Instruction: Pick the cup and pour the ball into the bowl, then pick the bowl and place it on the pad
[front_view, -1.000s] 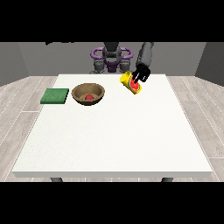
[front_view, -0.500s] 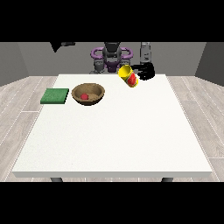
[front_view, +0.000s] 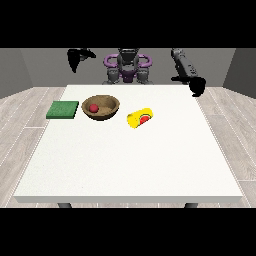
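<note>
White table (front_view: 125, 165) lies bare toward the near edge; cup (front_view: 140, 118) toppled; hands' fingers unreadable.

I see the yellow cup (front_view: 140, 118) lying on its side, well apart from both hands' fingers; small red ball (front_view: 93, 107) sits inside the brown bowl (front_view: 110, 111).

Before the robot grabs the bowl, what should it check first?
1. Small red ball inside the brown wooden bowl: ok.
2. Bowl upright on the white table: ok.
3. Yellow cup out of the way: ok, it lies on its side clear of the bowl.
4. Green square pad bare and beside the bowl: ok.
5. Hand at the view's left carries nothing: ok, it is raised above the table's far corner.
6. Hand at the view's right carries nothing: ok.
</note>
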